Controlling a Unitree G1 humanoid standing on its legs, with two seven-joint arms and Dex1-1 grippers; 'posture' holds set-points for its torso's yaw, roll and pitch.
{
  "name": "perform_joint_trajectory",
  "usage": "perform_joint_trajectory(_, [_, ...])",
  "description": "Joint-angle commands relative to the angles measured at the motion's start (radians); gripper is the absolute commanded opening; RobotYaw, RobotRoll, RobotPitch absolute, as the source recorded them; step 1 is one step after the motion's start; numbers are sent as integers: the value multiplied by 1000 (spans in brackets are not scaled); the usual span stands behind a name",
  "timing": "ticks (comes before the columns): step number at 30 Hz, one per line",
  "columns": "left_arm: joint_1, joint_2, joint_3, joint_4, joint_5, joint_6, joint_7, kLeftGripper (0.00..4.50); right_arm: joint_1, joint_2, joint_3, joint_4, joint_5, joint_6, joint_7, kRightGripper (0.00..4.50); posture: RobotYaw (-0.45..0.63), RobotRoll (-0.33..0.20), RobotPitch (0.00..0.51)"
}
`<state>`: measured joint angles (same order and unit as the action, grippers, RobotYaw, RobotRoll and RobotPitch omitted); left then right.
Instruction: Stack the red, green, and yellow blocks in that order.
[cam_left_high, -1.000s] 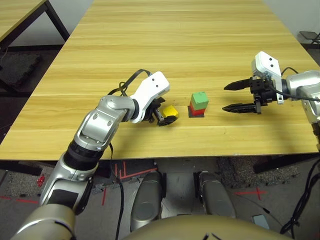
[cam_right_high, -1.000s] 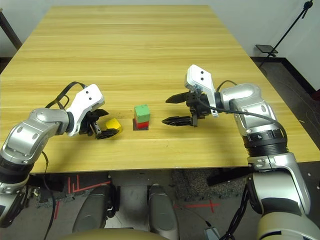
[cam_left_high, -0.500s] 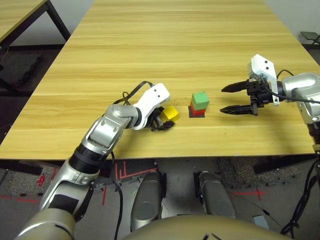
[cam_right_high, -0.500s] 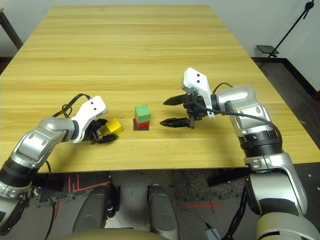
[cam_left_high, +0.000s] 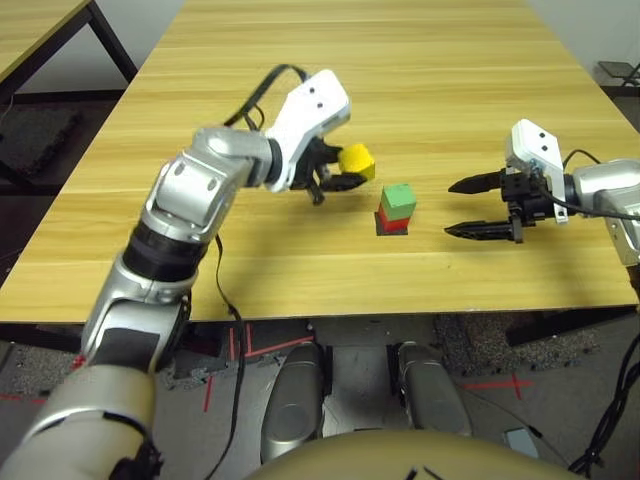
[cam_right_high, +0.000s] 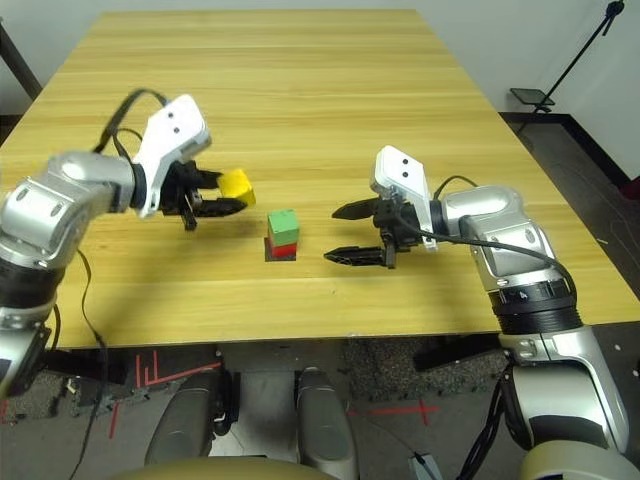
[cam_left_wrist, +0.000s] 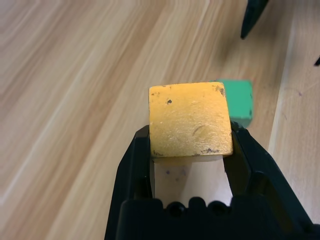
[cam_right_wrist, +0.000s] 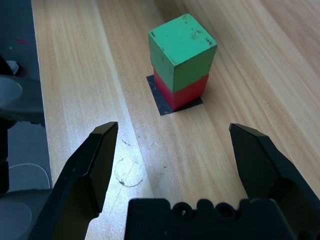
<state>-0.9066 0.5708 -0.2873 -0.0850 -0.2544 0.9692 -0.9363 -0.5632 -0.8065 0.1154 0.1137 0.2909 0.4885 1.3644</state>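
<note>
The green block (cam_left_high: 399, 199) sits on the red block (cam_left_high: 393, 222), which stands on a flat black patch near the table's front middle. My left gripper (cam_left_high: 352, 172) is shut on the yellow block (cam_left_high: 356, 160) and holds it in the air, up and to the left of that stack. The left wrist view shows the yellow block (cam_left_wrist: 190, 120) clamped between the two fingers, with the green block (cam_left_wrist: 239, 100) beyond it. To the right of the stack my right gripper (cam_left_high: 468, 207) hovers open, pointing at it, with nothing between its fingers (cam_right_wrist: 95, 160).
The wooden table (cam_left_high: 360, 80) stretches far back behind the blocks. Its front edge (cam_left_high: 330, 310) lies close below the stack. A second table corner (cam_left_high: 40, 30) stands at the far left, beyond a gap.
My left gripper closed on the yellow block, lifted it off the table and carried it up and toward the stack. The right gripper stayed open and shifted slightly.
</note>
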Motion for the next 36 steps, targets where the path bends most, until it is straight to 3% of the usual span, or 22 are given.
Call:
perform_joint_trajectory(1, [-35, -47, -37, 75, -8, -23, -24, 2053, 22, -20, -24, -26, 16, 17, -16, 4500, 74, -48, 77])
perform_joint_trajectory(13, [-116, -186, -129, 250, 44, -114, -65, 2053, 99, -41, -66, -98, 37, 56, -59, 4500, 0, -31, 79])
perform_joint_trajectory(36, [-78, -191, -166, 242, 63, -102, -96, 2053, 135, -51, -72, -142, 68, 83, -100, 4500, -18, -17, 103])
